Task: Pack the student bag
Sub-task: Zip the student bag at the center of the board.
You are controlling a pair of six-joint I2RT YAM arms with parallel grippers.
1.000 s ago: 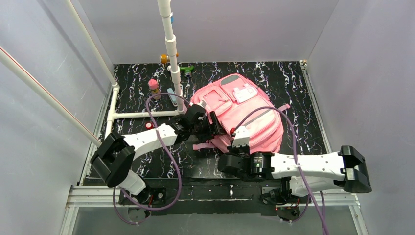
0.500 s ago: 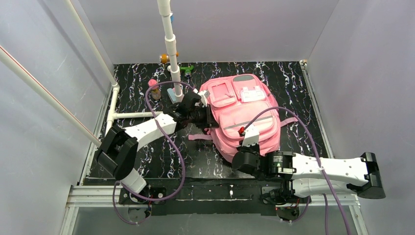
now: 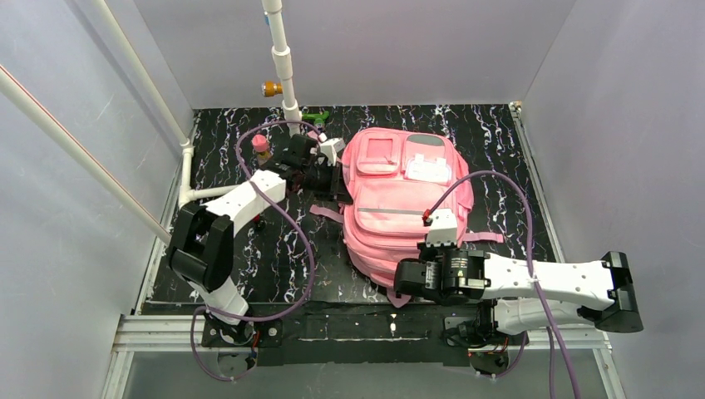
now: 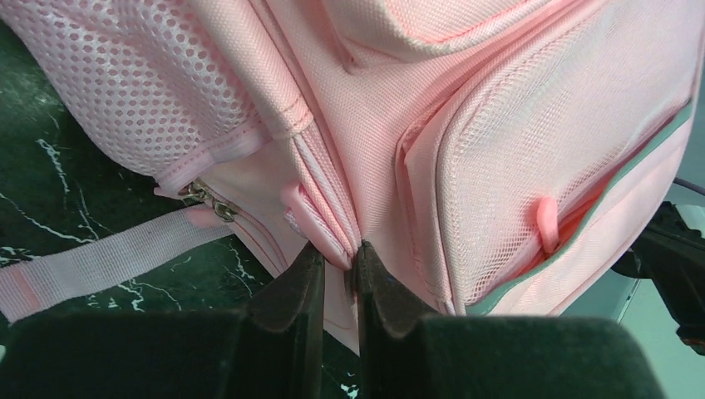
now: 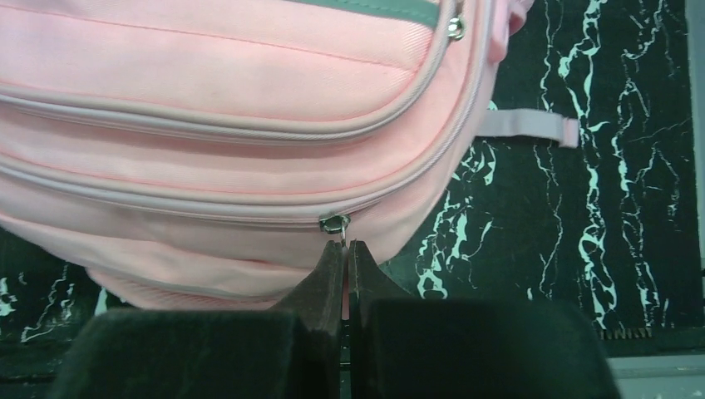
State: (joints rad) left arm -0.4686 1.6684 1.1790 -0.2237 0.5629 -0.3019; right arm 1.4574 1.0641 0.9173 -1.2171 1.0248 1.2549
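Note:
The pink student bag (image 3: 407, 199) lies flat on the black marbled table, its front with the white patch (image 3: 429, 169) facing up. My left gripper (image 3: 339, 179) is at the bag's left side. In the left wrist view it (image 4: 335, 253) is shut on a fold of the bag's pink side fabric (image 4: 320, 224). My right gripper (image 3: 405, 276) is at the bag's near end. In the right wrist view it (image 5: 345, 248) is shut on the pull of a metal zip slider (image 5: 334, 222) on the bag (image 5: 249, 125).
A white pipe frame (image 3: 278, 50) stands at the back left with an orange fitting (image 3: 270, 88). A pink-capped bottle (image 3: 261, 146) and a green item (image 3: 316, 115) sit near it. A pink strap (image 3: 326, 213) trails left of the bag, another strap (image 5: 532, 125) to its right.
The bag has turned, its top now pointing to the back. My left gripper moved back and left with the bag's side; my right gripper moved right at the near end.

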